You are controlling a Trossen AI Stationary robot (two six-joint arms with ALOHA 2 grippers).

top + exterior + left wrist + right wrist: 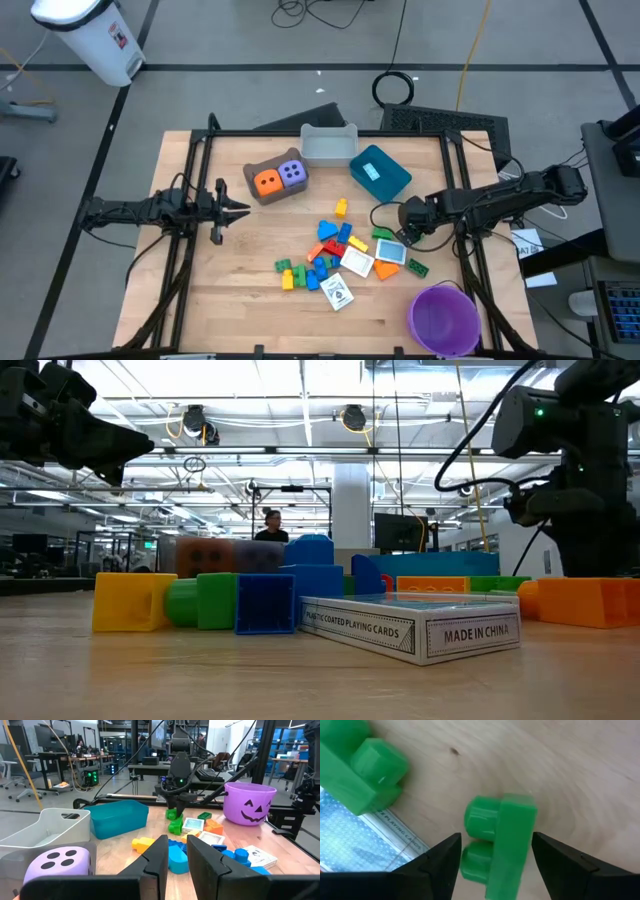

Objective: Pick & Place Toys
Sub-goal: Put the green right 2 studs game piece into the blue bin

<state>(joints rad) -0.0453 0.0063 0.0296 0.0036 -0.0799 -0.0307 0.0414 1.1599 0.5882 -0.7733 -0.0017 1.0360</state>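
The right gripper (pixel 492 862) hangs low over the table at about three o'clock from the toy pile, its fingers spread to either side of a green brick (pixel 500 842) that lies on the wood between them, not yet pinched; the step in hand looks like the pick of that brick. A second green brick (pixel 362 767) lies just beside it, resting against the edge of a blue-backed card box (pixel 355 842). The left gripper (pixel 232 210) waits at nine o'clock, well apart from the toys, with its fingers nearly together and nothing between them. The rest of the bricks (pixel 318 255) are heaped near the table's centre, and the orange die (pixel 267 181) and purple die (pixel 292 173) sit in a brown bin (pixel 258 195) at eleven o'clock. Next, the right fingers probably need to close squarely on the brick's flat sides, then lift clear without nudging its neighbour.
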